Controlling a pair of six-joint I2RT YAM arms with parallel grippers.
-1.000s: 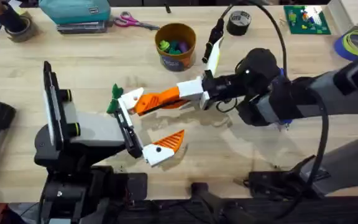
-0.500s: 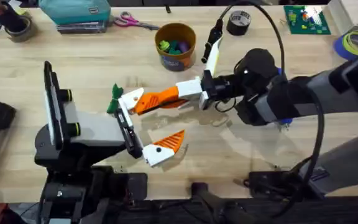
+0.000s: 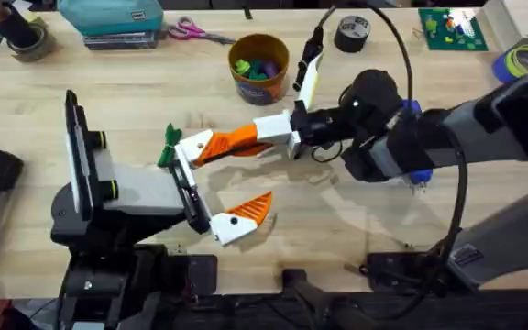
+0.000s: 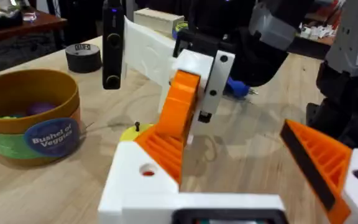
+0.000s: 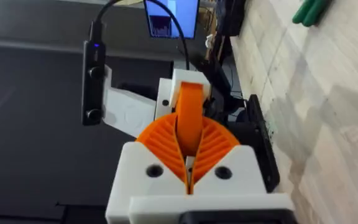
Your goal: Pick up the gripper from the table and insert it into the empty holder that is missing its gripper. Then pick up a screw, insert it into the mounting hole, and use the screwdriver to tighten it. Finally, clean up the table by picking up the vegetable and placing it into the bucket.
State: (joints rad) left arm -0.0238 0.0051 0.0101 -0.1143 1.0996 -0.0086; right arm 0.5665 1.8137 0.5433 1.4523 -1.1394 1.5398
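Note:
My right gripper (image 3: 241, 139) is shut on the gripper (image 3: 216, 147), a loose orange ribbed wedge (image 5: 189, 109). The wedge's wide end rests against the holder (image 3: 192, 145), the white far finger of my left gripper (image 3: 227, 179), which is open. In the left wrist view the wedge (image 4: 180, 102) meets the holder (image 4: 138, 183) at its orange face. The green vegetable (image 3: 170, 144) lies just left of the holder. Beyond them stands the yellow bucket (image 3: 258, 66), with coloured toys inside. A tiny dark screw (image 4: 137, 126) sits by a yellow disc. The blue screwdriver (image 4: 236, 89) lies partly hidden under the right arm.
Along the far edge lie scissors (image 3: 200, 35), a teal case (image 3: 108, 18), a black tape roll (image 3: 353, 33), a green board (image 3: 452, 27) and a blue tape roll (image 3: 525, 64). The right arm's cable loops over the table's middle right.
My right gripper has shifted a little left and away with the orange wedge, bringing its wide end closer onto the holder. The left arm has not moved.

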